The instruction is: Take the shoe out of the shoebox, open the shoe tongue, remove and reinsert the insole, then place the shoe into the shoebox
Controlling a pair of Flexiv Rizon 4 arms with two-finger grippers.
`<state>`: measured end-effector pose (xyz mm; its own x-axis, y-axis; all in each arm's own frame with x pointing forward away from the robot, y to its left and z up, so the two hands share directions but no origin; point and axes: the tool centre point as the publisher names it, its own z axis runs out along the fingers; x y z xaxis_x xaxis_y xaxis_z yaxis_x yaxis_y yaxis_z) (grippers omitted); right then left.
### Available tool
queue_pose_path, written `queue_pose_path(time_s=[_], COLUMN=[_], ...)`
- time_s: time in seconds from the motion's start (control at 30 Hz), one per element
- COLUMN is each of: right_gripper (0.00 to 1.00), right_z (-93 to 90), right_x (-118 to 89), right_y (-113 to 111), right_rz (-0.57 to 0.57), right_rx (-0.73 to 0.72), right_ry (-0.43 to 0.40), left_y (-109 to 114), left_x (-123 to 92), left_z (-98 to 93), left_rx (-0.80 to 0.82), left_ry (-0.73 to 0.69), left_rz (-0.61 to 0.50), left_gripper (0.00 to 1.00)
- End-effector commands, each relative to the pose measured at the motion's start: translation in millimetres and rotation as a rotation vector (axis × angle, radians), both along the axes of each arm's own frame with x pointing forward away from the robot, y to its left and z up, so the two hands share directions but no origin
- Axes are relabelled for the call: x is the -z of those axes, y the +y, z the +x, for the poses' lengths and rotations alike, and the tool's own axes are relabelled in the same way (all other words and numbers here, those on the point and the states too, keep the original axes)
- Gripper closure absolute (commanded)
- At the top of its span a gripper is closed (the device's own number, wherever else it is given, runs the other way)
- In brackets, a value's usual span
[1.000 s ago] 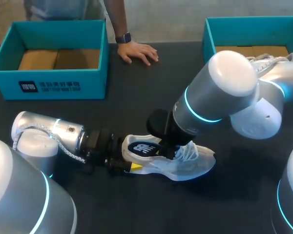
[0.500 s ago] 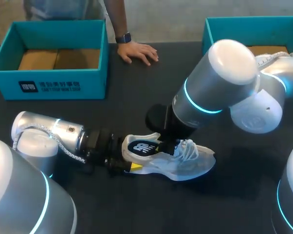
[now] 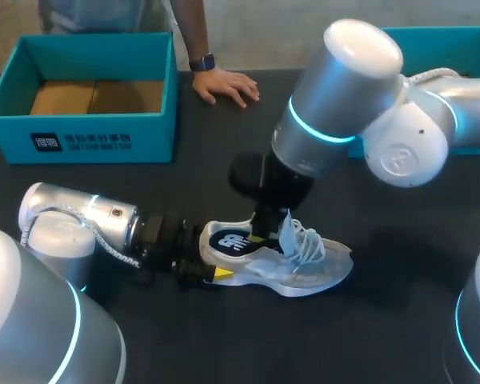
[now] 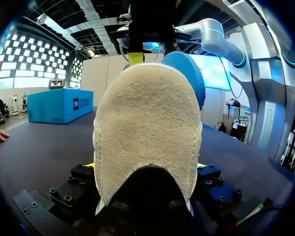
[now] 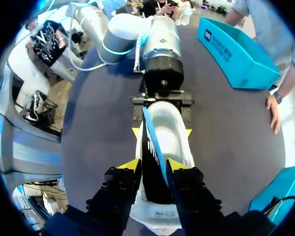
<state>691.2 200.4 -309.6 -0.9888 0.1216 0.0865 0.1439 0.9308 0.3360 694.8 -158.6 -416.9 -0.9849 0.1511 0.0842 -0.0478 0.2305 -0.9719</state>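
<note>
A white mesh shoe (image 3: 304, 268) lies on its sole mid-table, heel toward my left arm. My left gripper (image 3: 210, 260) is shut on the shoe's heel (image 4: 147, 137), one yellow tip on each side. From above, my right gripper (image 3: 266, 234) is shut on the dark insole (image 5: 150, 157) with its blue underside. The insole stands on edge between the right gripper's (image 5: 155, 164) fingers. Its heel end is raised out of the shoe (image 5: 164, 123), and its front end (image 3: 230, 242) still lies inside. The blue underside (image 4: 187, 73) shows above the heel.
An open teal shoebox (image 3: 104, 136) stands at the back left, and a second teal box (image 3: 432, 36) at the back right, behind my right arm. A person's hand (image 3: 224, 84) rests on the table's far edge between them.
My right arm has risen and swung toward the back left, drawing the heel end of the insole up out of the shoe. The left arm and the shoe have stayed put.
</note>
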Motion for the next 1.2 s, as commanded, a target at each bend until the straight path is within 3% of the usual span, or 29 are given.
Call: queue_pose_path(time_s=[0.03, 0.4, 0.77, 1.2], right_gripper=[0.69, 0.67, 0.65, 0.65], right_z=[-0.7, -8.9, -0.4, 8.0], right_x=[0.9, 3.1, 11.6, 0.0], right_y=[7.7, 19.3, 18.6, 10.3], right_rz=[0.005, 0.037, 0.071, 0.064], right_rx=[-0.006, -0.032, -0.015, 0.009], right_ry=[0.008, 0.057, 0.063, 0.027], left_y=[-0.2, -0.2, -0.2, -0.2], left_x=[2.2, 2.2, 2.2, 2.2], left_z=[-0.2, -0.2, -0.2, -0.2], left_rx=[-0.002, -0.002, -0.002, -0.002], left_ry=[0.0, 0.0, 0.0, 0.0], left_rz=[0.001, 0.001, 0.001, 0.001], left_gripper=[1.0, 1.0, 1.0, 1.0])
